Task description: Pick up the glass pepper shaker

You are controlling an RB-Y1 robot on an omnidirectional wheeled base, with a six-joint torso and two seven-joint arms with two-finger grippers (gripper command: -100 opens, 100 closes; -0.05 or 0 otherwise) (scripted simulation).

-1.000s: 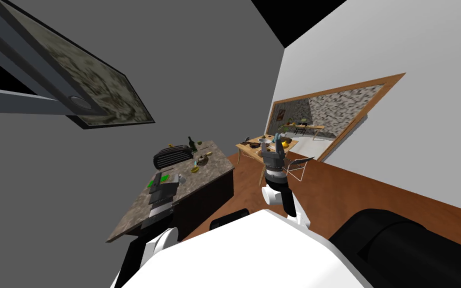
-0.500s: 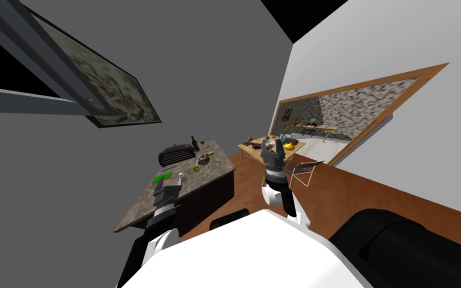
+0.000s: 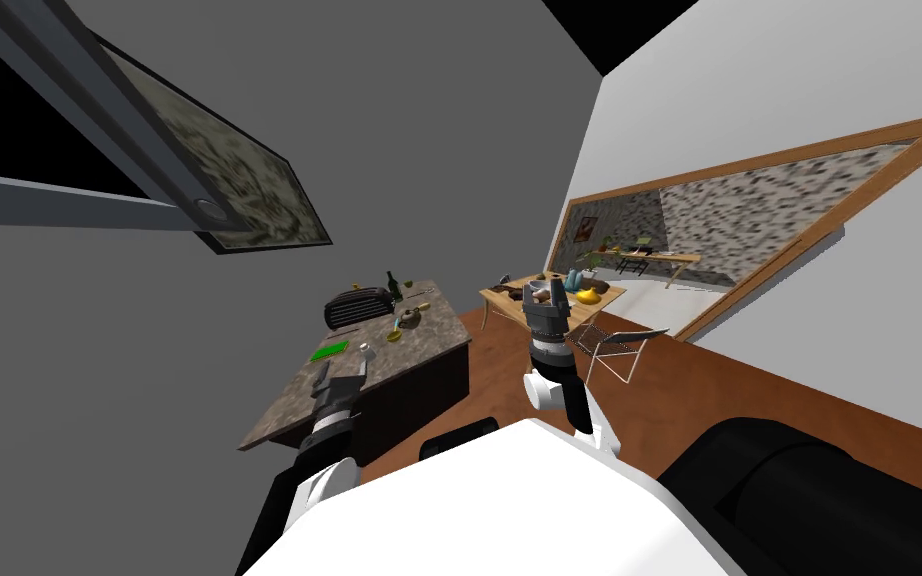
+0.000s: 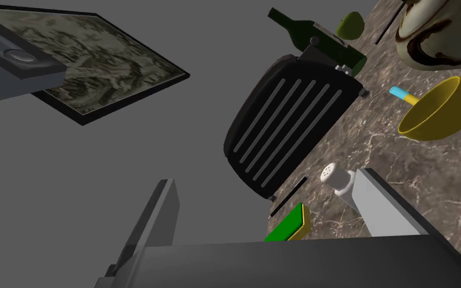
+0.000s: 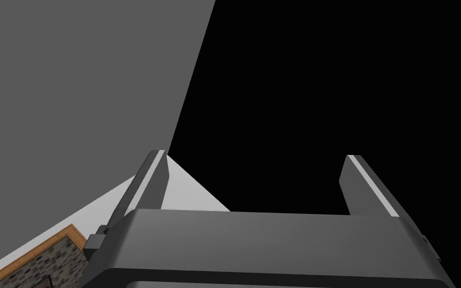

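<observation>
Our left gripper (image 4: 264, 177) is hovering low over the near part of the desk (image 4: 424, 170), its two fingers standing wide apart and holding nothing. We are seeing the pepper shaker (image 4: 335, 178), drawn white with a holed cap, just ahead of one fingertip: its base is hiding behind that finger, so it is lying off to that side of the opening and not centred between the fingers. It seems to be standing upright on the desk, long axis vertical, cap up. In the head view the left gripper (image 3: 341, 368) is sitting just short of the pepper shaker (image 3: 360, 350), while our right gripper (image 3: 547, 290) is hanging well apart over the floor, fingers spread and empty, so we are judging the left arm much the nearer one. Beyond the shaker we are finding a green and yellow sponge (image 4: 288, 227) just beside it, a black slatted toaster (image 4: 289, 127), a yellow bowl (image 4: 437, 112) and a dark bottle (image 4: 319, 37). We are expecting the coming move to need a sideways shift toward the shaker before closing.
</observation>
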